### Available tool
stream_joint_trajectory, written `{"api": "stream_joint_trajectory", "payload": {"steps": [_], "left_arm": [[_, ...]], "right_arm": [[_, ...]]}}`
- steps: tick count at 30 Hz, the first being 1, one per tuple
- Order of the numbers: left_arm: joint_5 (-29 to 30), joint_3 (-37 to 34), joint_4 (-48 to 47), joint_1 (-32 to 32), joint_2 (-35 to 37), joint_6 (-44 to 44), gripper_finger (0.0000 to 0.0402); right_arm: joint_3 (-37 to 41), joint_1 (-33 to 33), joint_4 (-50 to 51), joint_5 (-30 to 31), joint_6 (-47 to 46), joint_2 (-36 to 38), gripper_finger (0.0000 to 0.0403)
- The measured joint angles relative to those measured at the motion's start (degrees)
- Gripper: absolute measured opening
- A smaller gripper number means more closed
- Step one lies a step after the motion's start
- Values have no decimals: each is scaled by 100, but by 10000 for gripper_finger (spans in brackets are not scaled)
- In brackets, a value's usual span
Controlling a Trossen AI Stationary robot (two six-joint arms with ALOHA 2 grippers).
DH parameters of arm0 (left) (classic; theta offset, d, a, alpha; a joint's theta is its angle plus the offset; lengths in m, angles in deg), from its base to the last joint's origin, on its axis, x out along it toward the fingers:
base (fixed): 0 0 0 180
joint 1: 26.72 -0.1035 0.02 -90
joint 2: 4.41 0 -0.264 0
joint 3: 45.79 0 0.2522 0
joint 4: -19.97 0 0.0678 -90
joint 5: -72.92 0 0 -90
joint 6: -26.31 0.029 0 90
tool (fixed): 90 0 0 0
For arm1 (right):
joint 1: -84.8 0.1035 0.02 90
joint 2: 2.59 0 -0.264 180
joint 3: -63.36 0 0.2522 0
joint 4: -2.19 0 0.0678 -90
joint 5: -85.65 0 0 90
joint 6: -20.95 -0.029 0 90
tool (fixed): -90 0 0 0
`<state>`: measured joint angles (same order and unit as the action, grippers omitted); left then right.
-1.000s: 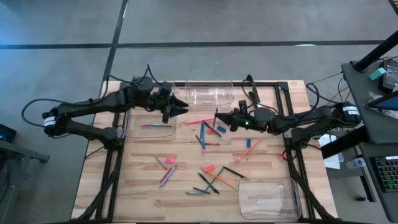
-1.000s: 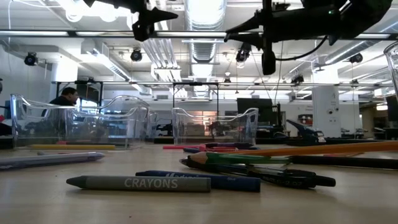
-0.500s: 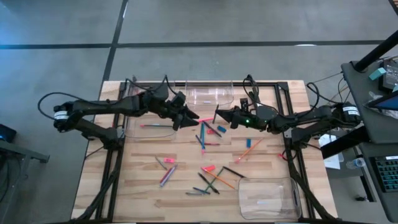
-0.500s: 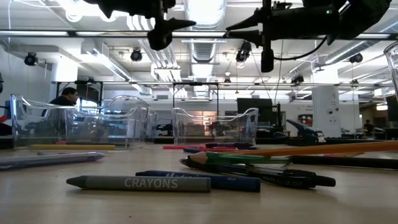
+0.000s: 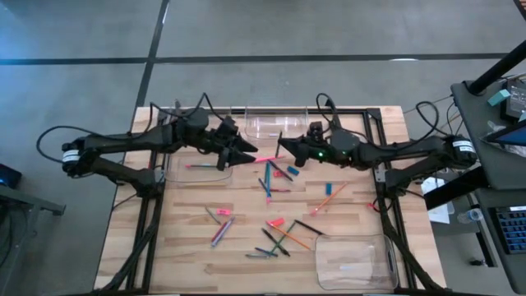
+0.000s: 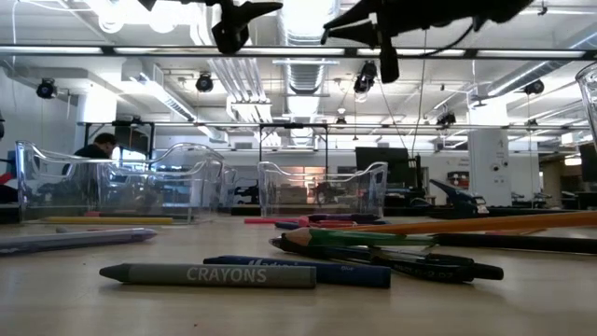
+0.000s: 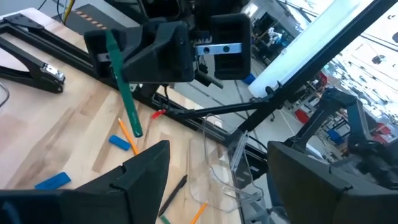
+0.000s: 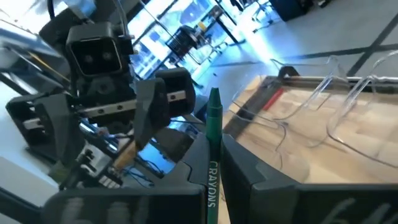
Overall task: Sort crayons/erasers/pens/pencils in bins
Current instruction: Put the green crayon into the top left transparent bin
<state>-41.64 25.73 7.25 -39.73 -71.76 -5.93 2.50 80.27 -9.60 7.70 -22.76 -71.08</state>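
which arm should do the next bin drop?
Left, probably, after a handover from the right. The right gripper is shut on a green crayon, raised beside the back bin. The left gripper is open and empty, raised by the left bin.

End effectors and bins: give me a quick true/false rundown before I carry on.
1. The right end effector holds a green crayon. True.
2. The left end effector grips a pen. False: it is open and empty.
3. The left bin is empty. False: a stick lies in it.
4. Both end effectors are raised off the table. True: the low view shows them well above it.
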Motion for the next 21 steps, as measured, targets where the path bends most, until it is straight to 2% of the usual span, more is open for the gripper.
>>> {"api": "stream_joint_trajectory", "payload": {"steps": [4,14,21], "left_arm": [[10,0,6,-2,0,-40,254],[459,5,498,90,-219,-500,254],[651,8,493,168,-569,-794,254]], "right_arm": [[-260,-1,77,-107,203,0,13],[-454,-15,144,-377,952,0,13],[-425,-15,148,-972,1044,2,13]]}}
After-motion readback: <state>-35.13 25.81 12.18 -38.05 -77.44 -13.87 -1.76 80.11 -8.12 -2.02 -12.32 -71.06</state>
